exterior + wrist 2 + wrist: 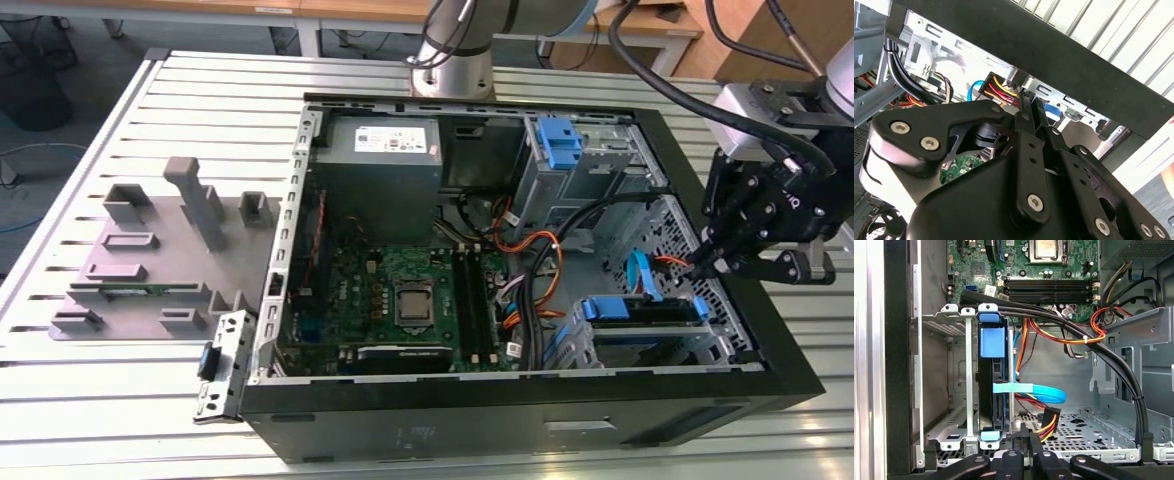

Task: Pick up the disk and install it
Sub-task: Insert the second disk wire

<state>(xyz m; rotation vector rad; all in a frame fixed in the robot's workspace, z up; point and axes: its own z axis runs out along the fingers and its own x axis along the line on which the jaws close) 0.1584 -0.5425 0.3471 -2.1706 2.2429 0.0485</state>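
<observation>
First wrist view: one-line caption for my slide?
Blue-railed hard drive seated upright in the metal drive cage, black pincer just above the open computer case.

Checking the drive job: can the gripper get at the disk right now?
Probably yes: the gripper hangs close beside the disk, whose blue top lies uncovered, though black cables pass by one end.

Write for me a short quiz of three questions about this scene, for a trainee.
1. True or false: the disk lies on the table, outside the computer case.
2. The claw is nearest to: A the power supply; B the drive cage; C the grey fixture beside the case.
3. Fill in: the tab at the disk's end is coloured ____.

Key: 1 false, it sits in the drive cage; 2 B; 3 blue.
</observation>
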